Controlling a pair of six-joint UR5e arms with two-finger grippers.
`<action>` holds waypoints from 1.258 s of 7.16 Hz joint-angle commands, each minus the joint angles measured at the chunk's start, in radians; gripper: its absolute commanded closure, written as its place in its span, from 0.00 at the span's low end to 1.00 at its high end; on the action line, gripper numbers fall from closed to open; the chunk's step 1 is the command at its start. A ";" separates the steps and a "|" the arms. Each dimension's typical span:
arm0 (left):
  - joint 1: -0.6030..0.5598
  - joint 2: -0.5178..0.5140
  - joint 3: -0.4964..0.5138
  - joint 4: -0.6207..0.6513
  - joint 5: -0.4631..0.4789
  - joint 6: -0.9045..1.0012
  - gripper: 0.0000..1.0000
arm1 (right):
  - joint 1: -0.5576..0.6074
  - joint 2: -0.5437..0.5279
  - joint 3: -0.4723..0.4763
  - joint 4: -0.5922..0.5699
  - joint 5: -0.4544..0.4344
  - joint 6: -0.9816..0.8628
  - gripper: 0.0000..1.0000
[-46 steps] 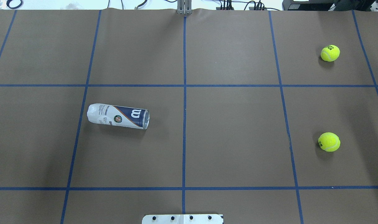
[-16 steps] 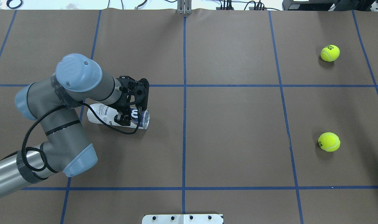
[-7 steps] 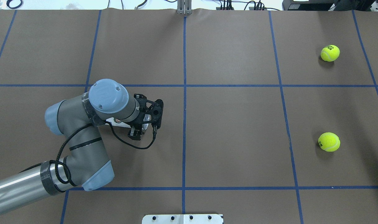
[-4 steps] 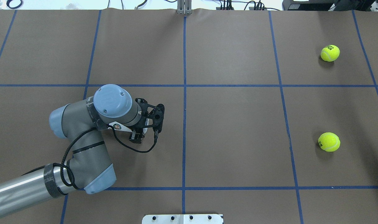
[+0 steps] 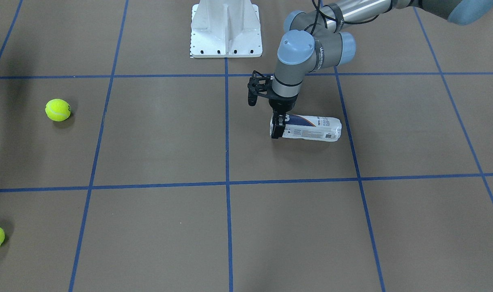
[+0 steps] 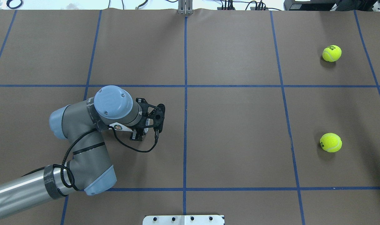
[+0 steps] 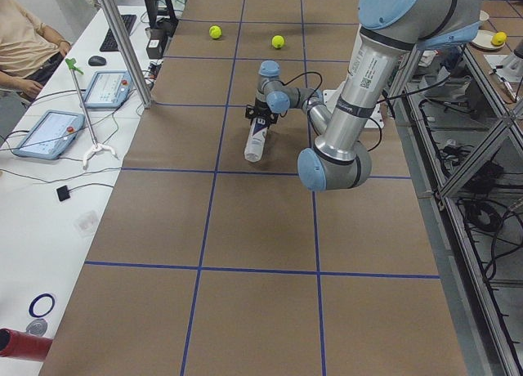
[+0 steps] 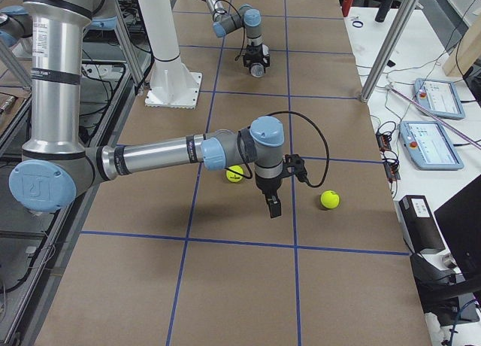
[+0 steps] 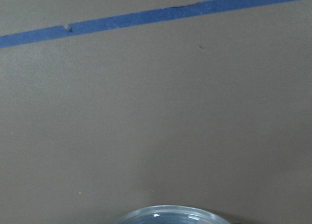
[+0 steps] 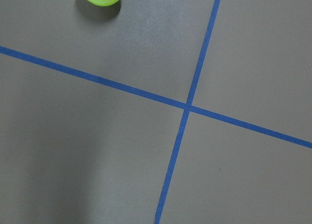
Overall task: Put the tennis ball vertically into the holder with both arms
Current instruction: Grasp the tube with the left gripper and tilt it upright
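You are picking up the holder (image 5: 311, 127). Your left gripper (image 5: 277, 129) is reaching down over its open end with the fingers straddling the rim, but I cannot tell whether they are clamping it. The holder is lying on its side on the tabletop (image 5: 169, 142), its body stretching away from the gripper. Next, I judge, you are needing a firm squeeze, then a tilt to stand it mouth-up.
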 commanded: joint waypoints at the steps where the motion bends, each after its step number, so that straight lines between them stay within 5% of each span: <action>1: -0.016 -0.003 -0.079 0.005 -0.004 -0.002 0.36 | 0.000 0.003 -0.001 0.001 0.005 -0.001 0.00; 4: -0.040 -0.012 -0.247 -0.065 -0.012 -0.180 0.35 | 0.000 0.005 0.004 0.001 0.019 0.000 0.00; 7: -0.045 -0.021 -0.238 -0.463 -0.002 -0.492 0.34 | 0.000 0.008 0.002 0.001 0.025 0.000 0.00; 9: -0.036 -0.029 -0.157 -0.780 0.165 -0.638 0.34 | 0.000 0.013 0.002 0.001 0.025 -0.001 0.00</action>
